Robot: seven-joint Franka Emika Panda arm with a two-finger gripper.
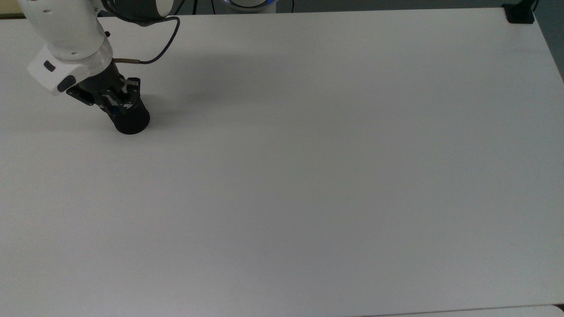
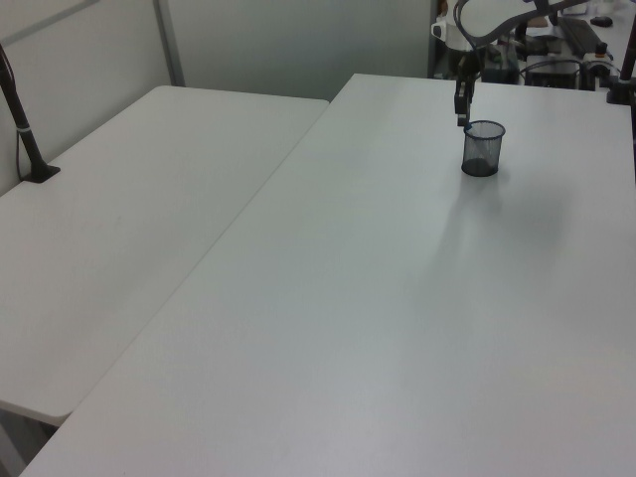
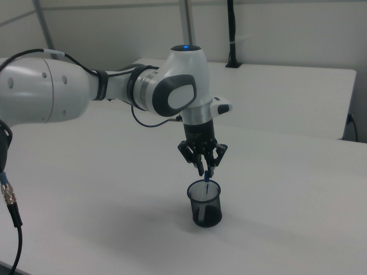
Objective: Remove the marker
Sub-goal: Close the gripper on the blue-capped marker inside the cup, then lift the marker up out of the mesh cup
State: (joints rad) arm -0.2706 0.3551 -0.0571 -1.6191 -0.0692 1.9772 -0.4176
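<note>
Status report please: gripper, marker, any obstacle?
Gripper closing on marker top, above mesh cup. Marker in cup. No obstacle seen.

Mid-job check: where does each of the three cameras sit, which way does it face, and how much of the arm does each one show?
Top view: overhead, looking straight down on the table; wrist and hand over the mesh cup at the top view's upper left.
Left view: low at the table's far end, looking along it; hand above the cup.
Right view: close, level; the whole arm, hand closing on the marker.
All share the cup and hand.
</note>
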